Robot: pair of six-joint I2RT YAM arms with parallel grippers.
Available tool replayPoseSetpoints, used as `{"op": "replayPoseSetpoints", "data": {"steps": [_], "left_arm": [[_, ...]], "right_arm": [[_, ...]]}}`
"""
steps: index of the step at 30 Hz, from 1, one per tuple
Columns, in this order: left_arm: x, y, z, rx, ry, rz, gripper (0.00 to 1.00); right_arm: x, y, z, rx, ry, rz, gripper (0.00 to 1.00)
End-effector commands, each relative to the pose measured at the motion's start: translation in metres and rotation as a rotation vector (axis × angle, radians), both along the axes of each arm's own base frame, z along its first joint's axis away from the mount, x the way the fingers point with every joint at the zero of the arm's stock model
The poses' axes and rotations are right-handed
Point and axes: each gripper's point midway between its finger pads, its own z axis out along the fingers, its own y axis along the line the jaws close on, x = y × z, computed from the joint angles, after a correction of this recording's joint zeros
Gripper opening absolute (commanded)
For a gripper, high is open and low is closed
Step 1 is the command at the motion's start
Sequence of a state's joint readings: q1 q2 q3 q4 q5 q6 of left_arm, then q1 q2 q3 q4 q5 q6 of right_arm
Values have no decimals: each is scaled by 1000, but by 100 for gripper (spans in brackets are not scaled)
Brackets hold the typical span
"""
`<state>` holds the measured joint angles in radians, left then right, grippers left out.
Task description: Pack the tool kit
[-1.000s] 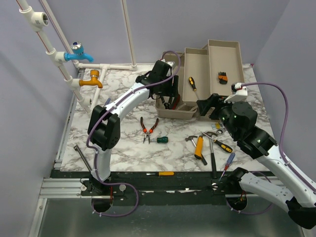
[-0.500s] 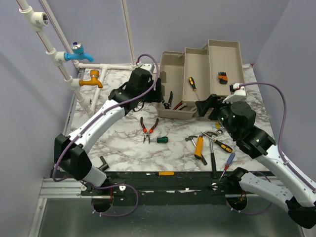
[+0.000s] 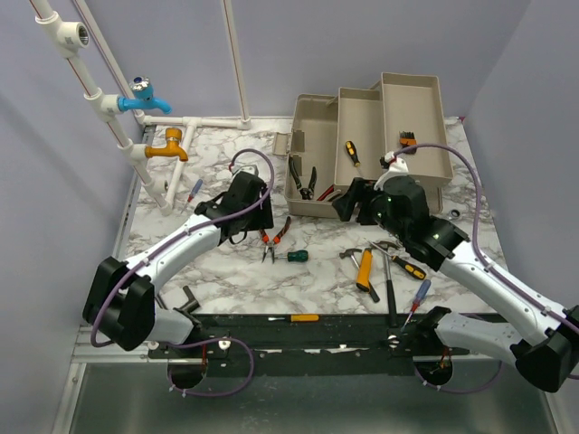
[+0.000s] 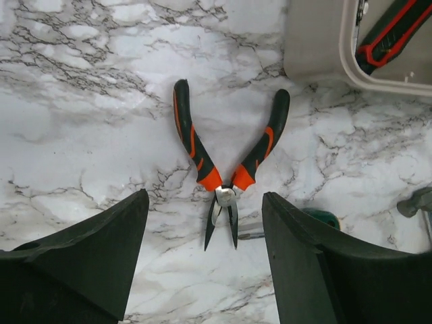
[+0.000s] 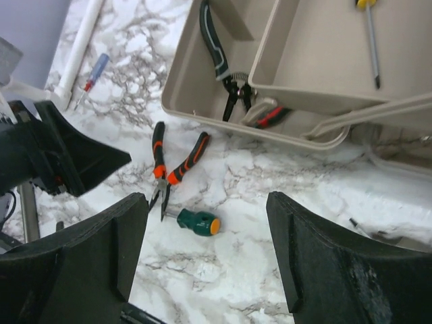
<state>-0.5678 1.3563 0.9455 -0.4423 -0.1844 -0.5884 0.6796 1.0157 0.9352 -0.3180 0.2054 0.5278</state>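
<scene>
well, with my left tool (image 4: 204, 197) spread above the orange pliers (image 4: 225, 187) on the counter (image 4: 94, 101) beside the open toolbox (image 3: 318, 210), right tool (image 5: 206, 201) spread and empty too, i'd drop straight and pinch both handles near the pivot.

The white, grey-veined marble-patterned bench (image 3: 226, 271) carries a large beige-grey plastic toolbox (image 3: 312, 209) at its far side, fold-out trays spread open. Just in front of the toolbox's left corner lie orange-and-black long-nose pliers (image 3: 270, 242), handles splayed toward the toolbox, with a stubby green-handled screwdriver (image 3: 297, 256) touching or nearly touching their tips. In front of the toolbox's right half lie an orange-handled hammer (image 3: 365, 268) and a yellow-and-black screwdriver (image 3: 407, 267). Well left of the toolbox lies a small blue-handled screwdriver (image 3: 195, 188).
</scene>
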Motion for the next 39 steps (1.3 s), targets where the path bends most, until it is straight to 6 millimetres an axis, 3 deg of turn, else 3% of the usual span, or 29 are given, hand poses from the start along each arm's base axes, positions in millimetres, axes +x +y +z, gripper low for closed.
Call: {"op": "replayPoseSetpoints", "data": {"steps": [1, 5, 9, 22, 27, 32, 39], "left_arm": [[23, 4, 4, -67, -21, 101, 65], [30, 8, -22, -22, 39, 148, 60], [34, 4, -45, -5, 92, 149, 58], [26, 3, -85, 48, 195, 143, 48], [23, 1, -97, 63, 225, 134, 36], [20, -1, -92, 56, 212, 120, 0], [17, 4, -50, 16, 108, 120, 0]], "right_arm": [[-7, 16, -24, 59, 99, 20, 77], [-10, 25, -44, 34, 128, 19, 77], [-14, 33, -51, 19, 136, 35, 77], [-19, 23, -30, 68, 52, 28, 77], [-21, 18, -25, 73, 35, 14, 77], [-19, 8, -21, 65, 8, -24, 77], [-22, -8, -12, 82, -42, -74, 77]]}}
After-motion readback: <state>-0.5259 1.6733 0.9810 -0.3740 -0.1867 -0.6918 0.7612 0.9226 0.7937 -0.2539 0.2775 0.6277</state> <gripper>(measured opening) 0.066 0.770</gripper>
